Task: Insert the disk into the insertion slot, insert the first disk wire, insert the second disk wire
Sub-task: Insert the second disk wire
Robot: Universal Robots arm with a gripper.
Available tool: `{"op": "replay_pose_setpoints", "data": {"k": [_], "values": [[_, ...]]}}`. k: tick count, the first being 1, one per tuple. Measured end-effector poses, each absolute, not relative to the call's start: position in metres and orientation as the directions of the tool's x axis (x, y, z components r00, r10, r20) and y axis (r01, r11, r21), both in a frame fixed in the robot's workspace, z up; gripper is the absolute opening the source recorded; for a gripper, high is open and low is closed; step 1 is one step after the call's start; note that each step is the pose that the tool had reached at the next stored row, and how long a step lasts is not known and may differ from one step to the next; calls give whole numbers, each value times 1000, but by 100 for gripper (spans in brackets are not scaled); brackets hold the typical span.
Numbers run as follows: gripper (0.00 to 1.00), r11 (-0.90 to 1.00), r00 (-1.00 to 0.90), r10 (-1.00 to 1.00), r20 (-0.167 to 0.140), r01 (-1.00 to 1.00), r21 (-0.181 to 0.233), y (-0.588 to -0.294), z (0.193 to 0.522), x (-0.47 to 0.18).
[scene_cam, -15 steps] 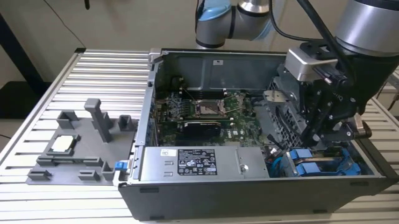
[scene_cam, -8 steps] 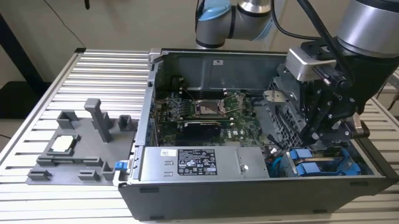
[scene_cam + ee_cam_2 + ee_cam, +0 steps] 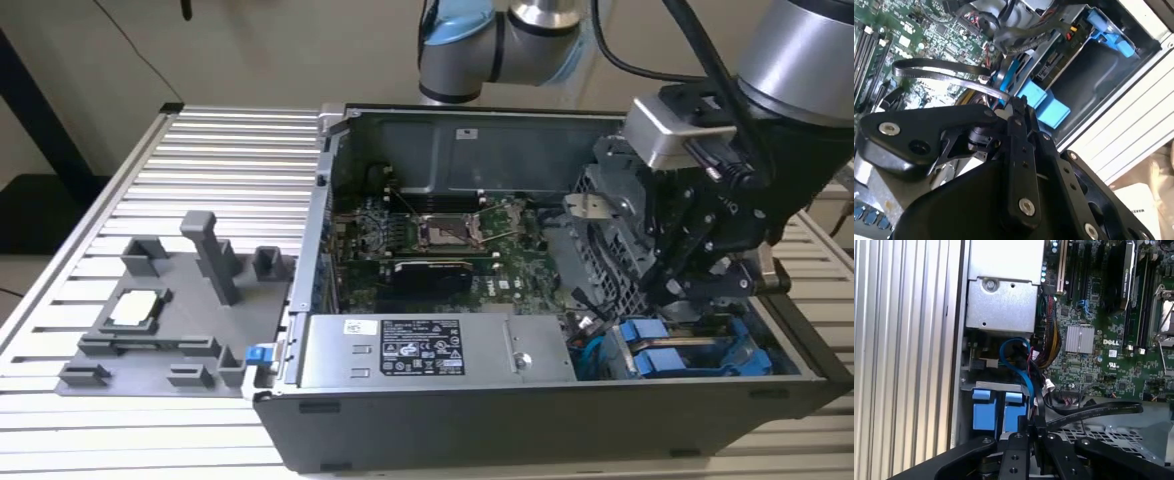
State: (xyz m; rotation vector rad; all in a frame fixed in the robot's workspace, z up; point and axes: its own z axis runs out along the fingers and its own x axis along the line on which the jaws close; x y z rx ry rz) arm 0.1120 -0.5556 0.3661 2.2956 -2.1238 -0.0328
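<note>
Blue carrier tabs (image 3: 999,412) mark the disk (image 3: 1046,105), already seated in the insertion slot (image 3: 687,350) of the drive cage. Gripper (image 3: 1035,432) clenched on a black disk wire (image 3: 1094,412) just beside those tabs. Best done squaring plug with socket, pushing straight, gently.

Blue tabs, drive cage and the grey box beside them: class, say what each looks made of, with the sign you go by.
Blue tabs: apparently plastic, with a solid bright colour and a smooth, moulded look. Drive cage: apparently sheet metal, grey, thin and perforated with small holes. Grey box: likely bare sheet metal, with a flat dull-silver face, folded edges and a screw head in the first wrist view.
</note>
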Motion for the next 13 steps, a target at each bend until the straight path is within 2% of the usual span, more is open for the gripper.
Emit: {"op": "replay_pose_setpoints", "data": {"k": [5,13], "values": [[16,-78,77,-997,-10,-994,76,-557,366,123],[16,-66,64,-997,-32,-995,78,-561,365,124]]}}
